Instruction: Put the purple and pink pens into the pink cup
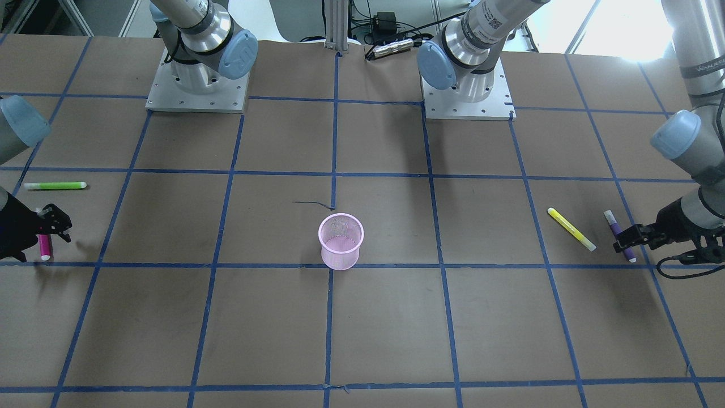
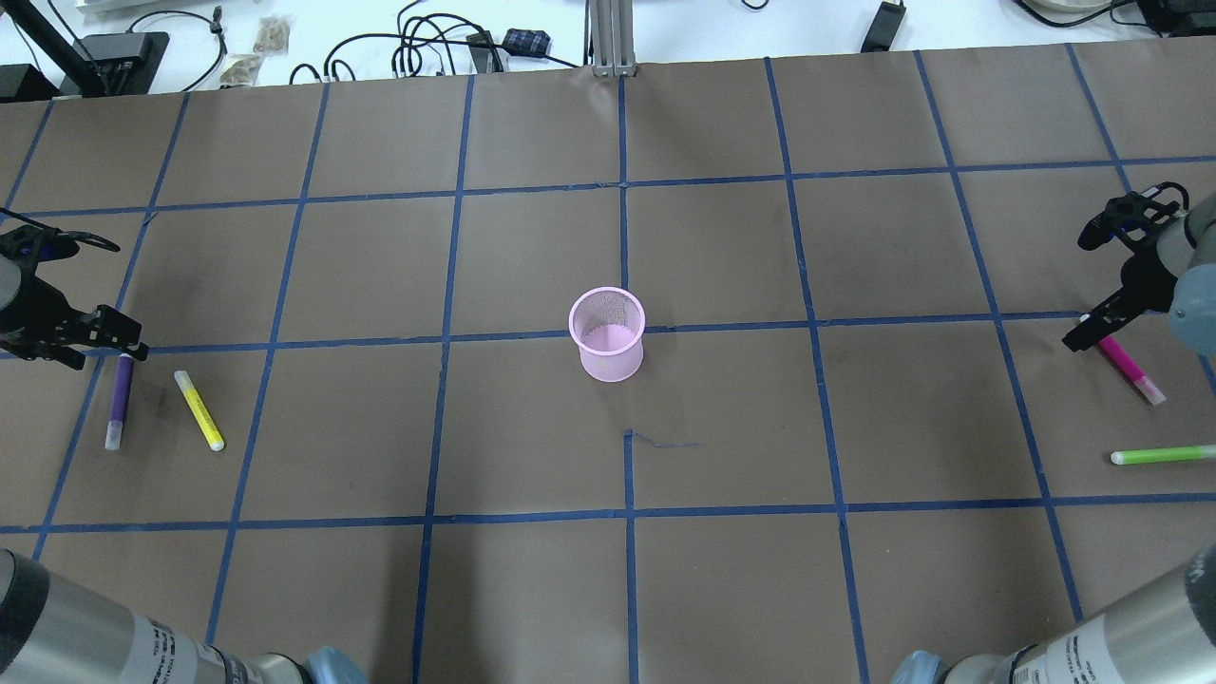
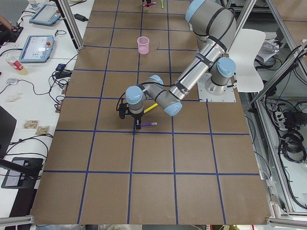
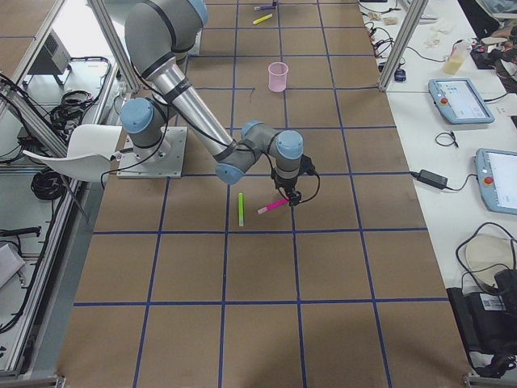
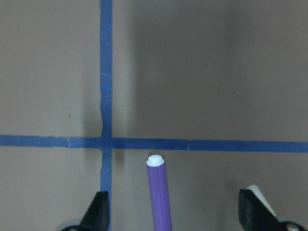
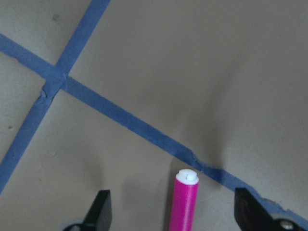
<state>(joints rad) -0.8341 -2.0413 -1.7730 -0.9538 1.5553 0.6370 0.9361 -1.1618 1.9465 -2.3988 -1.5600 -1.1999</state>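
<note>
1. At the centre of the overhead view, the pink cup (image 2: 606,334) stands upright on the table (image 2: 532,247).
2. At that view's left edge, the left gripper (image 5: 175,209) is over the purple pen (image 2: 118,399). Its fingers are spread wide, straddling the pen's end without contact.
3. At the right edge, the right gripper (image 6: 174,208) likewise straddles the pink pen (image 2: 1126,366), fingers wide.
4. The yellow pen (image 2: 199,410) lies beside the purple pen; the green pen (image 2: 1164,455) lies near the pink pen.

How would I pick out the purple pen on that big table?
In the overhead view, start at the pink cup in the middle of the table and look across to the view's left edge, where two pens lie side by side. The purple pen is the outer one, with the left end effector open over its far end; its neighbour is a yellow pen.
</note>
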